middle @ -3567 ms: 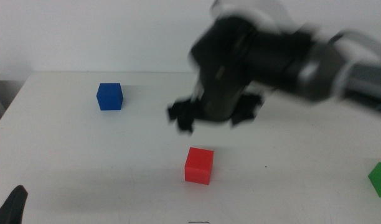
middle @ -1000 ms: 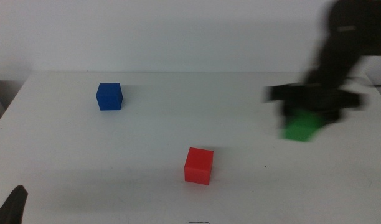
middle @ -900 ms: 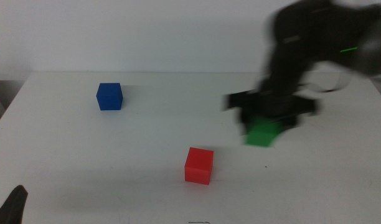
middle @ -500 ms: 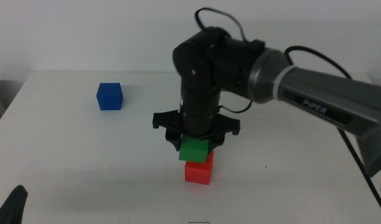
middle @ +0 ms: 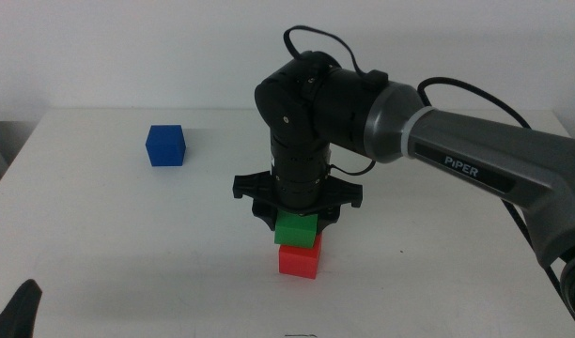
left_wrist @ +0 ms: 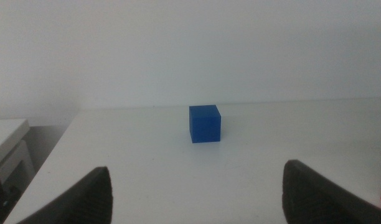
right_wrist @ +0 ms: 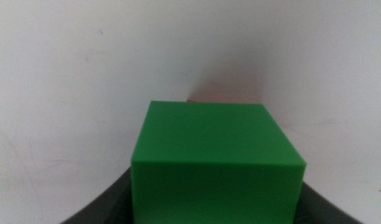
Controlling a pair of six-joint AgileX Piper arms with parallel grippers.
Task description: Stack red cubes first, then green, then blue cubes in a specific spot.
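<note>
The right gripper (middle: 297, 212) clamps the green cube (middle: 295, 228) just above the red cube (middle: 299, 260) at counter centre; the green-on-red step is underway. Next it must settle squarely and let go; the blue cube (middle: 165, 145) waits at ten o'clock, the left gripper (left_wrist: 197, 186) gaping toward it.

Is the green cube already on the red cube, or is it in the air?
In the air: the green cube is just above the red cube, with the right claw shut around it.
</note>
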